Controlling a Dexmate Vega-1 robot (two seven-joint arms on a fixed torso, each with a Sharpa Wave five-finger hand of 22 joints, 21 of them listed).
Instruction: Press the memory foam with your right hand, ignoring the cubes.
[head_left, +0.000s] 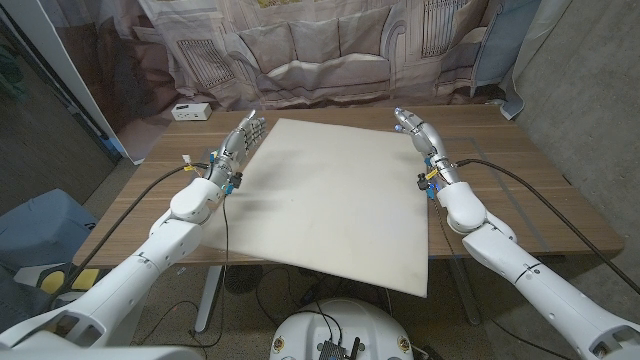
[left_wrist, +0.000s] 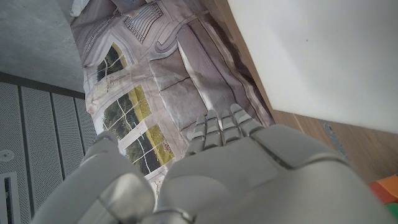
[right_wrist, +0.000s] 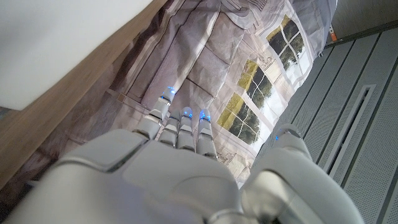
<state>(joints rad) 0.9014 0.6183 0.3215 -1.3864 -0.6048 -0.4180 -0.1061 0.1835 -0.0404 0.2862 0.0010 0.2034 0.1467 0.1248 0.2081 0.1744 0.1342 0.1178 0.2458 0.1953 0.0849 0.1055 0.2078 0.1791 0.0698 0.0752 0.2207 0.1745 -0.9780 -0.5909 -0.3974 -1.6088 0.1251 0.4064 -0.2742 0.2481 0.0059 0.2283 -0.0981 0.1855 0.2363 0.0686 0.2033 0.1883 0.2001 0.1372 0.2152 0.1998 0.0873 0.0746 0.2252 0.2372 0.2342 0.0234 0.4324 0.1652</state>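
A large cream sheet of memory foam (head_left: 335, 200) is lying across the middle of the wooden table (head_left: 510, 150), its near corner hanging a little over the table's front edge. I am holding my right hand (head_left: 415, 127) just beside the foam's far right corner, over bare wood; it is not touching the foam. Its fingers (head_left: 400, 114) are reaching out straight and close together toward the back of the table, gripping nothing. In my right wrist view, the palm side of that hand (right_wrist: 168, 180) is stretching its fingers (right_wrist: 180, 127) toward a printed backdrop of windows and a sofa (right_wrist: 261, 93), with the foam's pale edge (right_wrist: 56, 43) and a strip of table (right_wrist: 74, 106) running alongside.

I am keeping my left hand (head_left: 238, 143) beside the foam's far left corner, fingers (head_left: 250, 128) extended, slightly spread and holding nothing. My left wrist view is showing the palm side of this hand (left_wrist: 236, 180), fingers (left_wrist: 217, 127) pointing at the same backdrop (left_wrist: 143, 93), the foam (left_wrist: 323, 56) right next to it.

A small white box (head_left: 190, 110) is sitting on the table's far left corner, well apart from the foam. The backdrop (head_left: 320, 45) is hanging behind the table.
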